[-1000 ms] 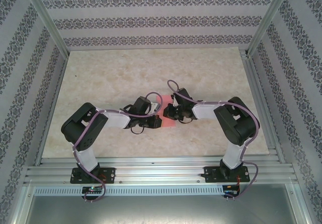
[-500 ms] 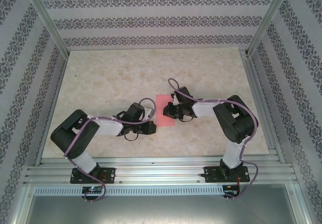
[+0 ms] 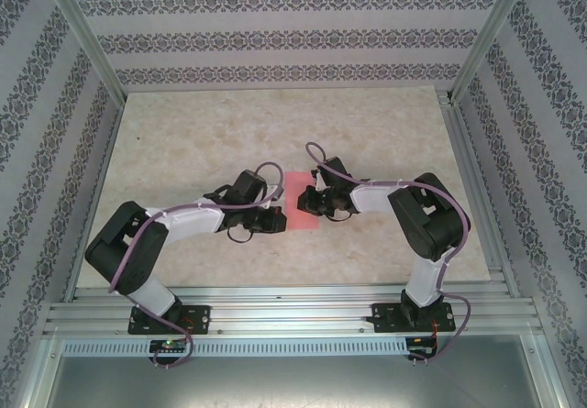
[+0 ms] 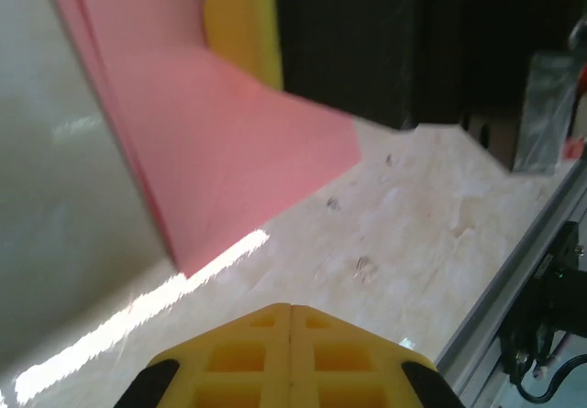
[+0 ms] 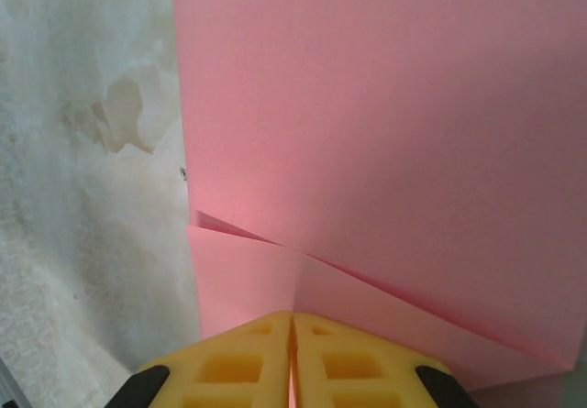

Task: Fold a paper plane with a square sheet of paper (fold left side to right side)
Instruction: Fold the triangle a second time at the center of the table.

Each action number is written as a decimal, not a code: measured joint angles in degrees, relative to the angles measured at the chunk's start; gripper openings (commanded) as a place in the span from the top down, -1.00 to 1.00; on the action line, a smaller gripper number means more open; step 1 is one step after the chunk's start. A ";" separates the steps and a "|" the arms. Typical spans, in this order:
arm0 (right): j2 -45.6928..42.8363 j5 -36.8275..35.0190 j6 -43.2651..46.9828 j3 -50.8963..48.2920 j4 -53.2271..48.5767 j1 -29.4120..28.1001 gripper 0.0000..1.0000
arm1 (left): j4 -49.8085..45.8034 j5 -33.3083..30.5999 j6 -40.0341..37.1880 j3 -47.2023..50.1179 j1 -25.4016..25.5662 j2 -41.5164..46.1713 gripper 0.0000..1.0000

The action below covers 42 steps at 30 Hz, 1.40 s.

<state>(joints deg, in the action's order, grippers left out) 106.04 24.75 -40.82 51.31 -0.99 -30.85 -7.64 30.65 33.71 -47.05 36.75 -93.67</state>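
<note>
The square sheet of paper [image 3: 300,220] lies folded to a narrow salmon-pink strip in the middle of the table. My right gripper [image 3: 308,203] is shut on its right edge. In the right wrist view the yellow fingertips [image 5: 292,321] pinch the doubled paper [image 5: 367,105], with pink showing in the slit between them. My left gripper [image 3: 279,223] sits just left of the strip's near corner, shut and empty. In the left wrist view its closed tips [image 4: 290,312] hover over bare table short of the paper [image 4: 229,133], and a yellow finger [image 4: 243,23] of the right gripper rests on the sheet.
The marble-patterned table [image 3: 183,142] is boxed in by patterned walls and aluminium posts [image 3: 83,32]. An aluminium rail [image 3: 275,303] runs along the near edge and shows at the right of the left wrist view [image 4: 514,270].
The left gripper came off the paper, drew back toward the near left, then moved up again beside the strip's left edge. The right gripper kept its hold without moving.
</note>
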 measured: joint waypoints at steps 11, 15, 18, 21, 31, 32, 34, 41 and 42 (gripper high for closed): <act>-0.13 -0.02 -0.02 0.28 -0.55 -0.02 0.80 | 2.62 0.70 -0.02 -2.67 -0.11 -9.94 0.91; -1.33 -0.68 -0.04 0.28 -2.51 0.00 0.80 | 3.32 0.50 -0.22 -2.16 -0.11 -9.90 0.91; -3.26 -0.70 -0.68 -0.09 -3.52 -0.28 0.80 | 5.16 0.52 -0.20 -0.98 -0.11 -9.55 0.91; -4.74 -0.63 -2.14 -0.50 -3.19 -1.46 0.80 | 6.64 0.55 -0.17 -0.15 -0.09 -9.35 0.91; -1.49 1.51 -8.72 -3.06 3.10 -4.76 0.81 | 7.13 0.50 -0.20 0.04 0.02 -9.31 0.91; -1.36 1.51 -8.87 -3.06 3.48 -4.79 0.81 | 7.13 0.50 -0.20 0.04 0.02 -9.31 0.92; -1.25 1.46 -8.76 -3.04 3.61 -4.76 0.81 | 7.23 0.50 -0.17 0.13 0.02 -9.31 0.91; -1.25 -0.44 -3.82 -0.83 -1.05 -2.89 0.81 | 8.70 0.52 -0.15 0.96 0.00 -9.25 0.93; -1.25 -0.96 -2.89 -0.39 -1.95 -2.25 0.81 | 9.14 0.52 -0.15 1.25 0.00 -9.14 0.92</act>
<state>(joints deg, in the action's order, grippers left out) 104.79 23.79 -43.70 50.92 -2.94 -33.10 1.50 31.18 33.56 -45.80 36.75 -102.80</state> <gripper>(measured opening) 0.095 0.058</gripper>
